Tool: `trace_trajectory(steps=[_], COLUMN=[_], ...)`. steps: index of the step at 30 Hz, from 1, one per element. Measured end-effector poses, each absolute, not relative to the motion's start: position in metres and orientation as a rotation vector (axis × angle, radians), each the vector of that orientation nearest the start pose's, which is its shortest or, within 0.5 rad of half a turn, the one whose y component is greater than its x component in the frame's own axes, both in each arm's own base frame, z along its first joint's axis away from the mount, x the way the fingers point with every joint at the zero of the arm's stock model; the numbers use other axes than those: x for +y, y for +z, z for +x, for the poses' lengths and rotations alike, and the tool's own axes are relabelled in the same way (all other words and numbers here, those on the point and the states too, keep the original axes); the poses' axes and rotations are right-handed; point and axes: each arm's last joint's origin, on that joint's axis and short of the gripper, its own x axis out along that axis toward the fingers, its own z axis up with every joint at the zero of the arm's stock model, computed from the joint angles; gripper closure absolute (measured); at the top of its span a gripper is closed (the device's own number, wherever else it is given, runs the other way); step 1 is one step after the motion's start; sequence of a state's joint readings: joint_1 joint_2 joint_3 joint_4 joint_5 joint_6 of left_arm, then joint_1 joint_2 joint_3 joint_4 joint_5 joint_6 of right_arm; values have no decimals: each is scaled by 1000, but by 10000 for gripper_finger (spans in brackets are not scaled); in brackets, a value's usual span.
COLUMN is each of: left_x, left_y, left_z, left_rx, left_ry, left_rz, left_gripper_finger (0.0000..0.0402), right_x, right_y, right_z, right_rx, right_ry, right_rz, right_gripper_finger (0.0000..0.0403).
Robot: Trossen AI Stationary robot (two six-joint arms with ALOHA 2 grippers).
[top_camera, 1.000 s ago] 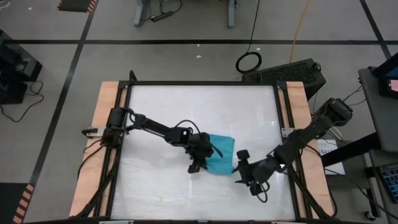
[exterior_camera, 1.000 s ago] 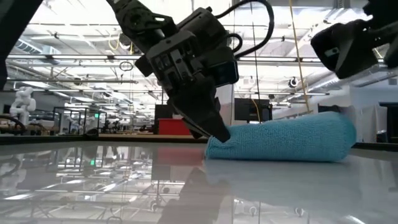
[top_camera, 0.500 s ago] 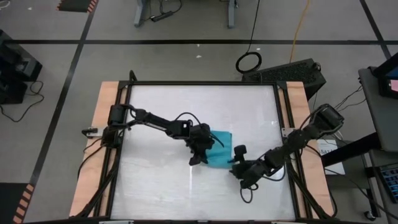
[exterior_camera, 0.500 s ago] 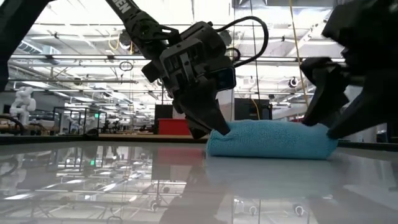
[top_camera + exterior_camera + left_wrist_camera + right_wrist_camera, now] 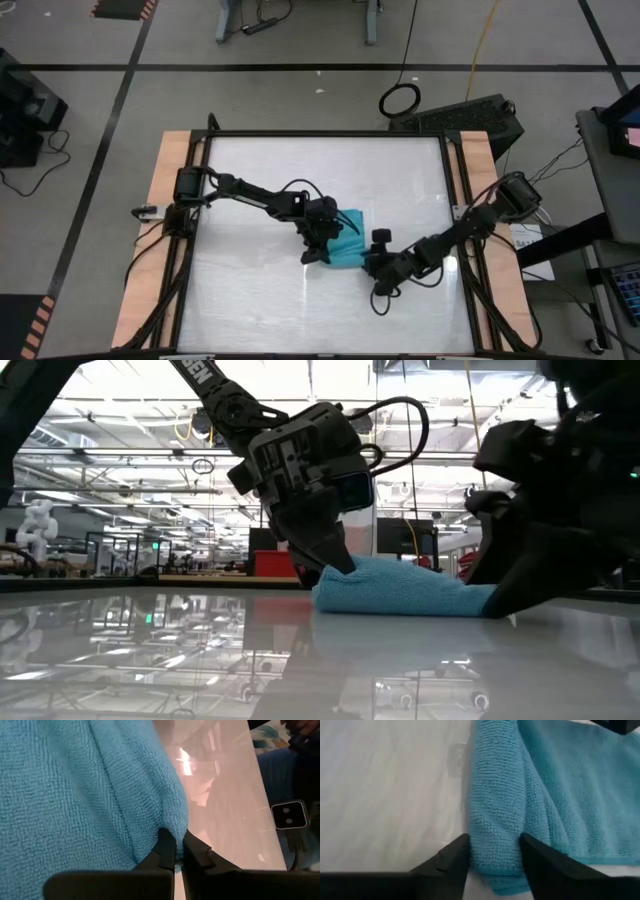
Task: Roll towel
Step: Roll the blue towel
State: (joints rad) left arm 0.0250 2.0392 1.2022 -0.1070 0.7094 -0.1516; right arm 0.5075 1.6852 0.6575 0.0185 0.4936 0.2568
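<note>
The turquoise towel (image 5: 349,246) lies partly rolled on the white table top (image 5: 260,170), near its middle, with a thick rolled fold (image 5: 495,800) along one side. My left gripper (image 5: 316,255) is shut at the towel's left end (image 5: 335,582). My right gripper (image 5: 372,262) stands low at the towel's right end. It is open, with one finger (image 5: 451,857) on each side of the rolled fold's end (image 5: 495,862). In the low view the right arm (image 5: 560,530) hides that end. My left gripper pinches a bulging fold (image 5: 172,827) at the towel's left end between its two shut fingers, only at their tips. The fingers slant down from the table's left. The towel lies on the table. My right gripper: I cannot tell whether its fingers touch the rolled fold between them.
The glossy table top has free room on its far half and its left part (image 5: 240,290). Wooden strips (image 5: 170,180) run along both side edges. Beyond the table are the floor, cables and a dark case (image 5: 470,115).
My right gripper has come down and gone toward the table's left, from beside the towel to its right end, and its fingers now straddle the rolled fold. My left gripper has swung a little toward the far edge. The towel looks narrower from above.
</note>
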Motion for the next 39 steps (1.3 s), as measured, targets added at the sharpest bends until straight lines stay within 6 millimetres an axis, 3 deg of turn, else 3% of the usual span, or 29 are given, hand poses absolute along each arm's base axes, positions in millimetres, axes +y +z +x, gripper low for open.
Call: trace_trajectory(steps=[7,9,15,22,26,33,39], left_x=[-9,-9,-9,-10,-15,-55,-90], left_y=[124,123,127,153,164,187,190], left_z=[399,399,395,388,381,374,373], left_rx=[965,972,987,958,966,868,792], left_ry=[-575,-576,-580,-560,-558,-575,-538], left_rz=[-493,-497,-479,-371,-288,66,364], left_gripper_finger=[389,383,345,286,276,274,274], right_x=[112,108,96,79,69,52,40], right_y=[107,109,116,124,127,131,137], right_z=[256,258,265,266,268,273,280], right_rx=[930,942,983,1038,1053,1052,997], right_ry=[-39,7,132,241,274,327,389], right_rz=[-107,-51,198,412,530,716,803], right_gripper_finger=[372,390,389,399,399,399,399])
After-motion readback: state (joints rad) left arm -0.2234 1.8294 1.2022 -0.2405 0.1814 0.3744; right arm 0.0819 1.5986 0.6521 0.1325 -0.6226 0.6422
